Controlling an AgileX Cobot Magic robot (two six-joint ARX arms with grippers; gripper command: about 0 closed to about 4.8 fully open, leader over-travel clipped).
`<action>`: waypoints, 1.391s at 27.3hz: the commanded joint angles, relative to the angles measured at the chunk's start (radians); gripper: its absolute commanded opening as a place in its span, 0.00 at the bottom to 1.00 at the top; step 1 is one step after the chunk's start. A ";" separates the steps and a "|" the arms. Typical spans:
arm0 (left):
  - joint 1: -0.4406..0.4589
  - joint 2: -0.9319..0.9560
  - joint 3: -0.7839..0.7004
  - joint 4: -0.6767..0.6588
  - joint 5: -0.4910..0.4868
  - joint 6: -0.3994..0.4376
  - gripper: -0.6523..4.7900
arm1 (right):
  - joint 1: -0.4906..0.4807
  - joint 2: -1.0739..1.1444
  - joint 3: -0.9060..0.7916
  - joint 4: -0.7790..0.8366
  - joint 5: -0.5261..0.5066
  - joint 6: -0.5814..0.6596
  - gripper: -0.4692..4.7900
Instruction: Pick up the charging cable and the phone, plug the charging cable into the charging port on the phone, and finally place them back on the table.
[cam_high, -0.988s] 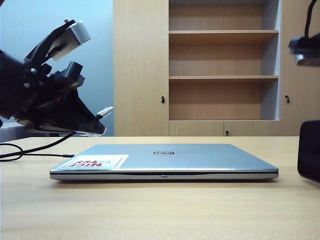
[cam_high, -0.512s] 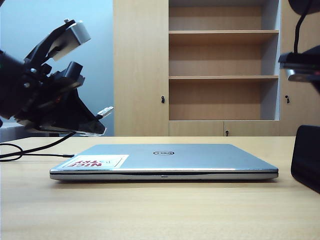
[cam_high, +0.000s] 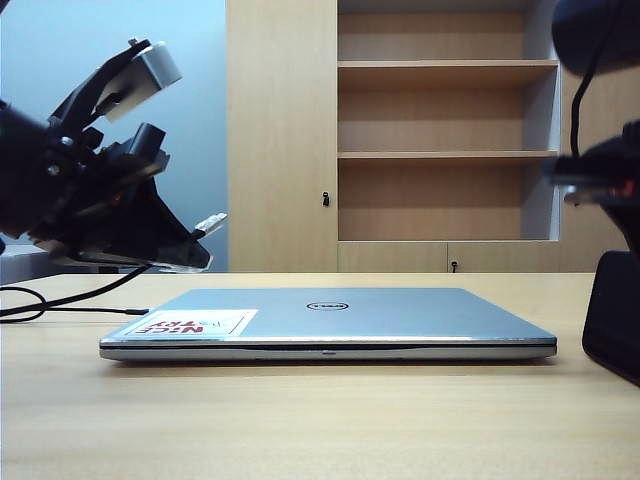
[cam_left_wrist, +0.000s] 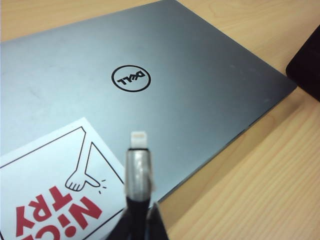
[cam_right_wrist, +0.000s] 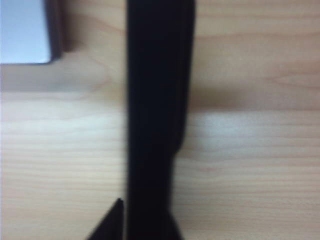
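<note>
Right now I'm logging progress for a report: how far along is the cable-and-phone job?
Partly done. The left gripper is shut on the charging cable, its plug held above the laptop. The right gripper is at the phone, which stands on edge at the table's right side; whether it's gripped is unclear. Plugging in and setting both down remain.

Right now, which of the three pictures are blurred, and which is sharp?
Right wrist view: all soft, the phone a black smear. Exterior view: sharp laptop, right arm smeared at the edge. Left wrist view: laptop logo sharp, the near charging cable plug slightly soft.
</note>
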 joint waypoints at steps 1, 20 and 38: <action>0.001 -0.002 0.003 -0.005 0.003 0.000 0.11 | 0.002 0.020 0.005 -0.007 -0.002 -0.009 0.08; -0.187 0.001 0.003 -0.077 0.003 -0.165 0.11 | 0.006 -0.025 0.067 0.556 -0.484 0.063 0.08; -0.275 0.056 0.003 -0.029 0.003 -0.444 0.11 | 0.012 0.002 -0.330 1.479 -0.607 0.548 0.08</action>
